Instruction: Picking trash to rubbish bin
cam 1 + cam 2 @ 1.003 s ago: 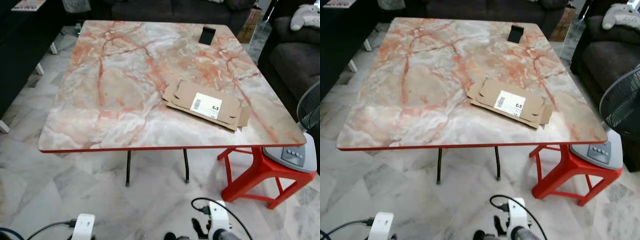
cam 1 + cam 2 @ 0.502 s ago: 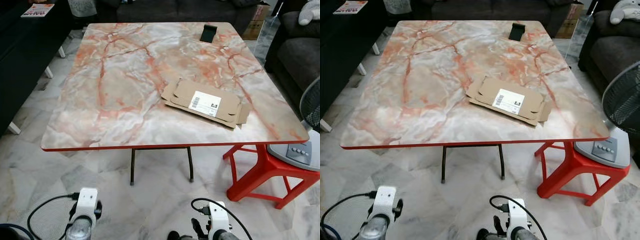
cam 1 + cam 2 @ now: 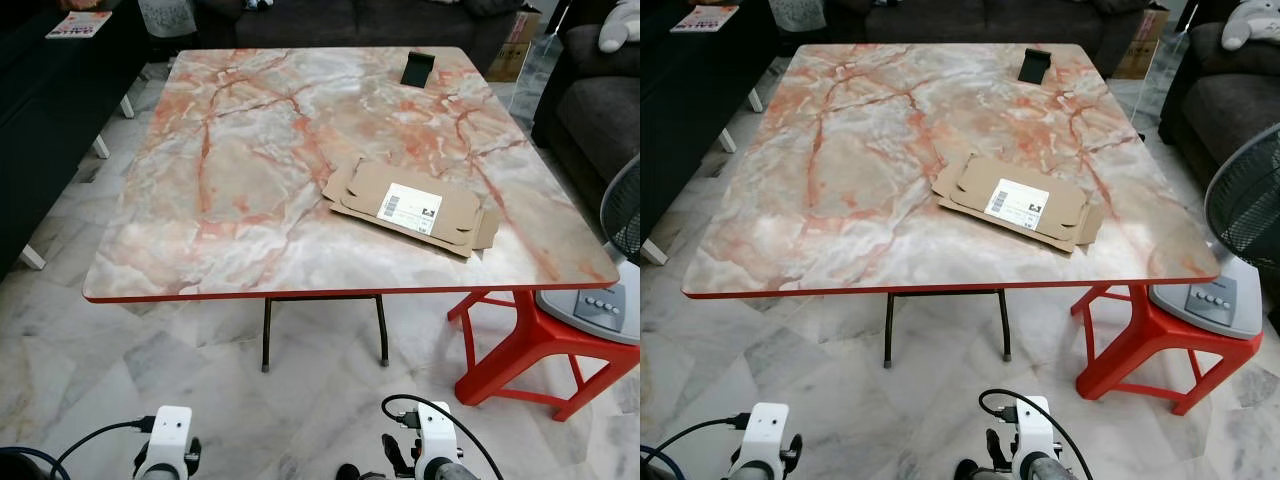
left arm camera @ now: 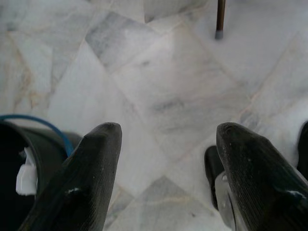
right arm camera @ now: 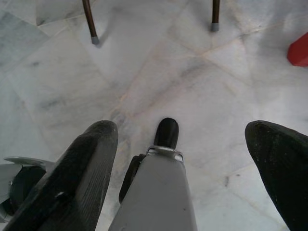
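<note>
Left gripper [image 4: 166, 159] and right gripper [image 5: 180, 159] hang spread, empty, above floor. Flattened brown box [image 3: 412, 207] on table [image 3: 230, 200]; white barcode label, print unreadable.

Head eyes look down at the table [image 3: 250, 200]; wrist cameras face the floor [image 4: 183, 86]

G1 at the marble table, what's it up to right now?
Nothing is being handled. The robot stands facing the table, where a flattened cardboard box lies untouched near its right side. The left gripper and right gripper hang low over the floor, both open and empty. A black bin with some white trash inside sits beside the left gripper.
</note>
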Controlling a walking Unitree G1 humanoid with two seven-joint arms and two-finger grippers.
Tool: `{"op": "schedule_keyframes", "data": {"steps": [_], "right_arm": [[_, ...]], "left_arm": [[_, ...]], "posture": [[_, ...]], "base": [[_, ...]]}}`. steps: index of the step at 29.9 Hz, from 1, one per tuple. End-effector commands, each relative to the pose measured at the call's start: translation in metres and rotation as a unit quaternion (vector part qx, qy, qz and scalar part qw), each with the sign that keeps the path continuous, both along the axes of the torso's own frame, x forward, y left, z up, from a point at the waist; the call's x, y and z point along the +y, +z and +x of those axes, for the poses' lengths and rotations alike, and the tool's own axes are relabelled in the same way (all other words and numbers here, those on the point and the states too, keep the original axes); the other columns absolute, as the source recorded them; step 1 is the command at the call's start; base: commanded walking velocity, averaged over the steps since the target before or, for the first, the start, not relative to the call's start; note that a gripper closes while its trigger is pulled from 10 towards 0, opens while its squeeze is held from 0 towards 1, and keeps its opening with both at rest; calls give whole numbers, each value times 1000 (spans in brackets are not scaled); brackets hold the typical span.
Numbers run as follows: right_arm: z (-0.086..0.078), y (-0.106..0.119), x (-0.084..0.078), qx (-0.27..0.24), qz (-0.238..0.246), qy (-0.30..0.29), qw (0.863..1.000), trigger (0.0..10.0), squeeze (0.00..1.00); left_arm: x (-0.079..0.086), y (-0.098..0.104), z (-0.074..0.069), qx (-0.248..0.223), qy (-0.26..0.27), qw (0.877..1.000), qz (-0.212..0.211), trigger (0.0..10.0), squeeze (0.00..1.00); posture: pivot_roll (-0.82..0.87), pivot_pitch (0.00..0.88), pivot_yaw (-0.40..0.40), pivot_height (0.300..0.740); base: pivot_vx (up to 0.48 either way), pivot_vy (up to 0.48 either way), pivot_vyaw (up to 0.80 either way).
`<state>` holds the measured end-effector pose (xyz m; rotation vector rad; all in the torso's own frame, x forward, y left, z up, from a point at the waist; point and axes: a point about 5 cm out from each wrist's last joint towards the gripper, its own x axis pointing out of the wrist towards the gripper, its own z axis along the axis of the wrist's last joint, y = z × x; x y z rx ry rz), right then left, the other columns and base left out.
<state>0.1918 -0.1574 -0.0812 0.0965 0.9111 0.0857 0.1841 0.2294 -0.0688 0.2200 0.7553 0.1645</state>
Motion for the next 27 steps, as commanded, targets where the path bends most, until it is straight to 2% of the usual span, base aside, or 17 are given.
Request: {"op": "schedule_keyframes", "data": {"steps": [1,18,21,24,27], "right_arm": [[-2,-1,-4,1,-2,-15,1000,10000,0],[2,1,-7,-4,-6,-13,1000,10000,0],[2,2,-7,-5,-6,-12,1000,10000,0],[4,2,-7,-8,-6,-10,1000,10000,0],[11,7,-5,-23,-7,2,1000,10000,0]], "left_arm": [[0,-4,-8,14,7,1000,-2,10000,0],[-1,-2,-3,8,6,1000,-2,10000,0],[-4,-2,-1,7,0,1000,1,10000,0],[-7,2,7,-12,-6,1000,-1,10000,0],[-14,12,24,-49,-31,998,1,10000,0]], "posture": [[104,136,-34,740],[103,140,-39,740],[103,142,-42,740],[106,145,-45,740],[108,150,-46,740]], "base": [[0,-386,0],[0,-367,0],[0,0,0],[0,0,0],[0,0,0]]}}
